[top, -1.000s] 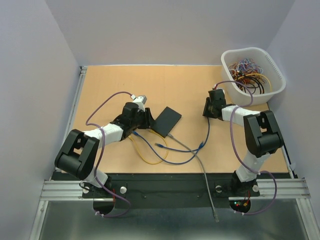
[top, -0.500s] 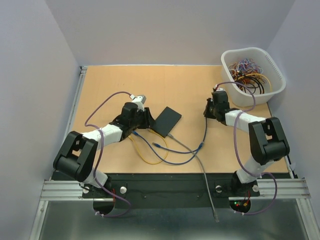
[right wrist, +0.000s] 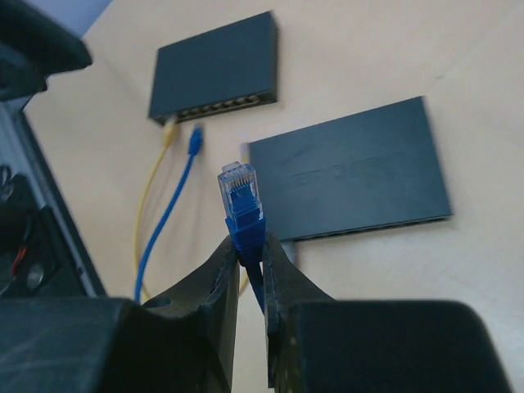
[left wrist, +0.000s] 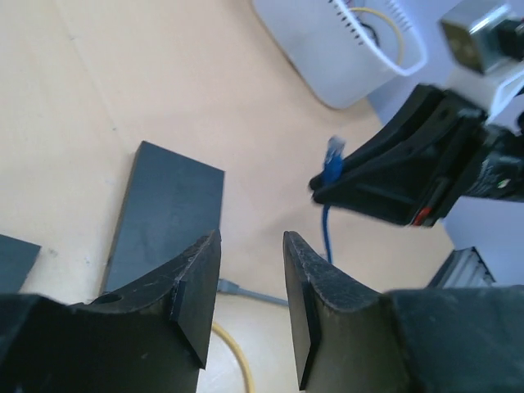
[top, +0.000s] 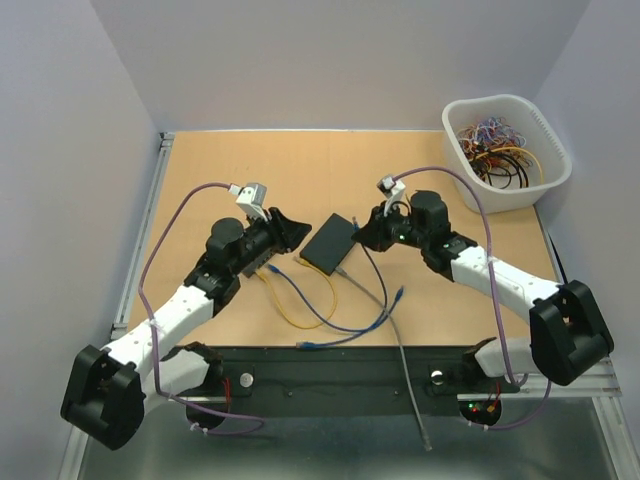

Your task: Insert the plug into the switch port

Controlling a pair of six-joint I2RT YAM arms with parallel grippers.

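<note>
- Plug [right wrist: 240,196], blue with a clear tip, is pinched between the fingers of the right end effector [right wrist: 250,250]. It sticks out past the fingertips, its blue cable trailing back between them.
- Right end effector is closed on the plug and sits just to the right of the switch [top: 331,243], a flat black box lying mid-desk. The plug is not in any port.
- From the right wrist view, the switch's plain long side faces the camera.
- Second switch [right wrist: 217,70] lies beyond it, with a yellow cable [right wrist: 160,180] and another blue cable [right wrist: 168,213] reaching its port row.
- Left end effector [left wrist: 250,278] is open and holds nothing. It hovers just left of the switch, facing the right one.
- Grey cable [top: 400,330] runs from the switch's near edge off the front of the desk [top: 300,170].
- White basket [top: 497,99] of tangled cables stands at the far right corner.
</note>
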